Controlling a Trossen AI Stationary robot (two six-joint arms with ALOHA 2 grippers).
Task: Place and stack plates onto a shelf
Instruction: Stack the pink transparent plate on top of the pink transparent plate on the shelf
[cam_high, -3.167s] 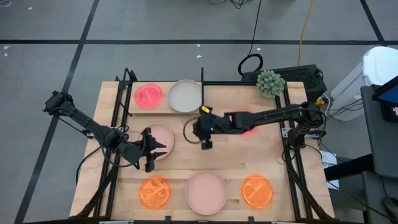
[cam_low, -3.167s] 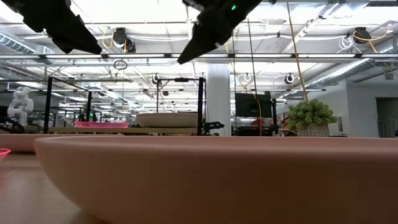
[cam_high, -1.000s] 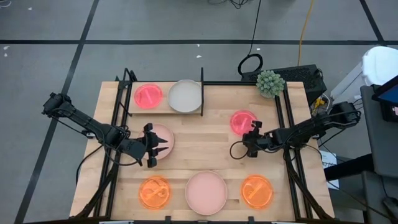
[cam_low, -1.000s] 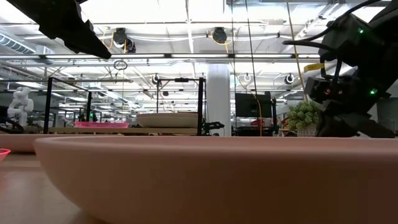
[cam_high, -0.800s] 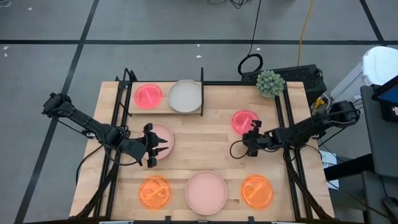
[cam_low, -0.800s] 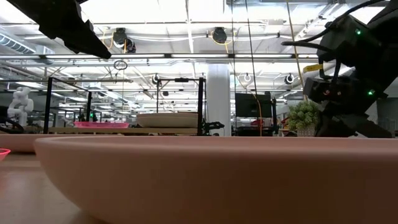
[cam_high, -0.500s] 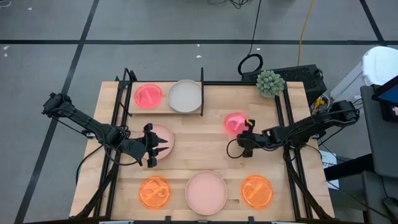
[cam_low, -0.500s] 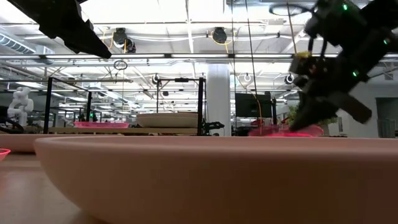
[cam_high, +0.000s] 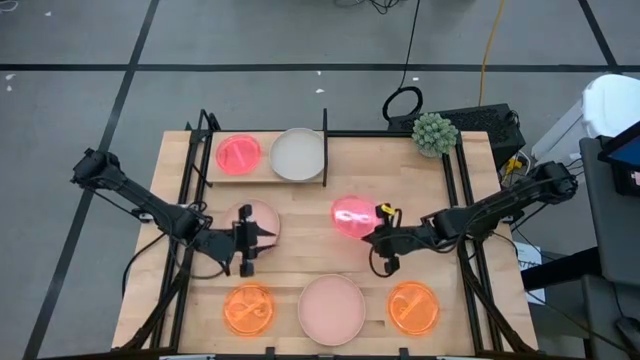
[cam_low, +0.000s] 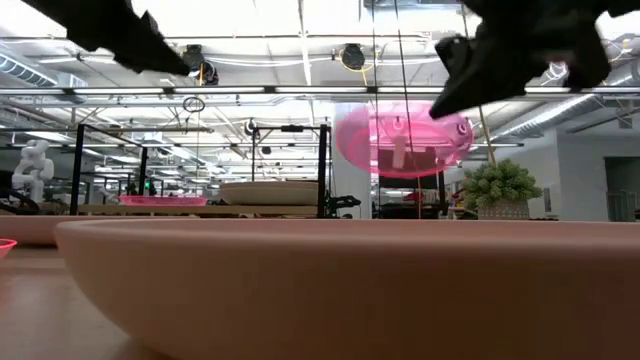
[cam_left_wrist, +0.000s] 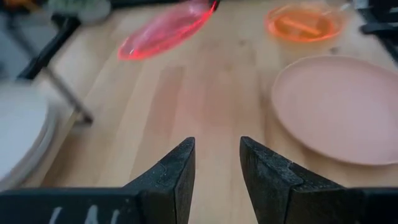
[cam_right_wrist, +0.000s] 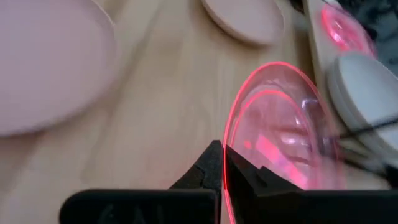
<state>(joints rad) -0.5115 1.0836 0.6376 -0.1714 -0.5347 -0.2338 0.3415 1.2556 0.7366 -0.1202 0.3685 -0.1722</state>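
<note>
My right gripper (cam_high: 381, 238) is shut on a translucent neon pink plate (cam_high: 352, 215), which hangs in the air over the middle of the table; the low view shows the plate (cam_low: 400, 138) high above the tabletop. My left gripper (cam_high: 248, 250) stands open above a pale-pink plate (cam_high: 260, 220) that lies flat on the table; nothing is between its fingers (cam_left_wrist: 180, 171). On the shelf (cam_high: 265, 176) at the far left rest another neon pink plate (cam_high: 239, 153) and a beige plate (cam_high: 298, 153). My right gripper pinches the neon pink plate's rim (cam_right_wrist: 227, 140) between its two fingers, on the side of the plate toward the table's right edge. The fingers come from the table's right, slanting down. The plate is lifted clear of the table and tilted.
Along the near edge lie an orange plate (cam_high: 248, 308), a large pale-pink plate (cam_high: 332, 308) and a second orange plate (cam_high: 413, 306). A small potted plant (cam_high: 433, 133) stands at the far right corner. Black frame rails run along both table sides.
My right gripper has lifted the neon pink plate and carried it toward the table's left, away from the right side where it lay flat. The plate is now lifted clear and tilted. My left gripper has turned slightly in place.
</note>
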